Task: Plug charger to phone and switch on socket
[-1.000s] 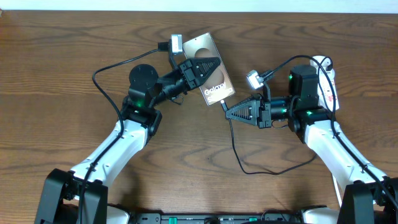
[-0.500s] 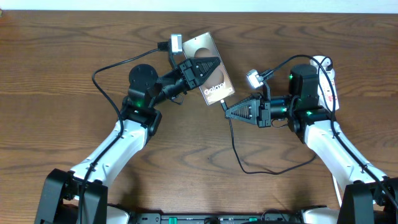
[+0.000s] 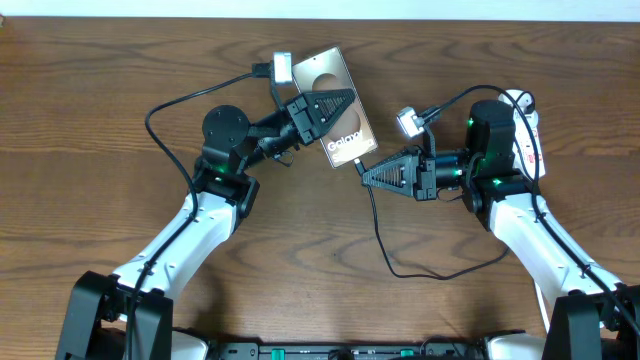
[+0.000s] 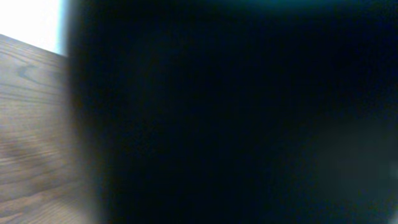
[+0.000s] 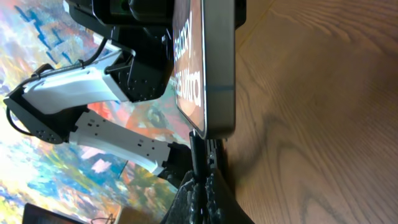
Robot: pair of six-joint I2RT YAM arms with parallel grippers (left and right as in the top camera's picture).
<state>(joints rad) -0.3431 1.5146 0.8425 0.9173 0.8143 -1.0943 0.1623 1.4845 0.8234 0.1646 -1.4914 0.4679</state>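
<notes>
Phone (image 3: 350, 140), a flat glossy bronze slab with rounded corners and white Galaxy lettering, is held slantwise in the air, well above the wooden desk (image 3: 100, 100).

Left of the phone the brown, grained wood lies bare and wide, crossed only by a thin black wire looping off the left arm. The left hand (image 3: 340, 102) reaches in from that side, its black wedge-shaped fingers laid across the middle of the phone and clamped on it. The left wrist view is almost wholly a dark blur, with a strip of wood at its left border.

At the phone's lower short edge, the small black tip of the charger (image 3: 378, 232) meets the metal rim. Whether it is seated inside the port cannot be told. In the right wrist view the phone (image 5: 214, 74) shows its thick grey edge, with a shadow on the wood beneath, and the charger (image 5: 196, 152) stands straight against that edge.

The right hand (image 3: 364, 180), just right of the phone's lower corner, has its ridged fingers (image 5: 208, 193) pressed together on the tip. The thin cable trails from there toward the near side of the desk, then curves right.

Well right of the phone, the narrow white socket (image 3: 530, 135) with red markings lies largely under the right arm.
</notes>
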